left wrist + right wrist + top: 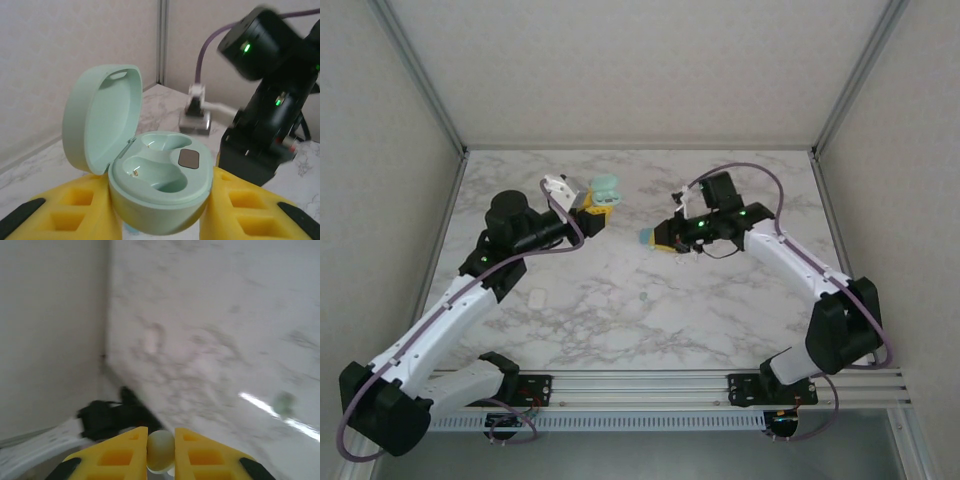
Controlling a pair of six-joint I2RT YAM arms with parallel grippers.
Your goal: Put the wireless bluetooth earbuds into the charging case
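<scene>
1. We find one pale earbud [160, 449] pinched between the yellow fingers [120, 456] of the right claw [160, 461], which is drawn narrow around it.
2. A teal earbud [284, 401], blurred in the right wrist view, lies loose on the marble desk [225, 315], apart from the claw.
3. The charging case [160, 192] is mint green. Its lid [100, 125] stands open and upright, and both wells [150, 172] are exposed and bare.
4. The left claw [160, 215] grips the case, with one yellow finger pressed against each side of its base.
5. From overhead, the case sits toward the rear of the desk, left of centre. The right claw is near it but apart, and its tips point toward the case.
6. A small whitish item [535, 299] lies on the desk beside the left arm [450, 320]. We cannot tell what it is.
</scene>
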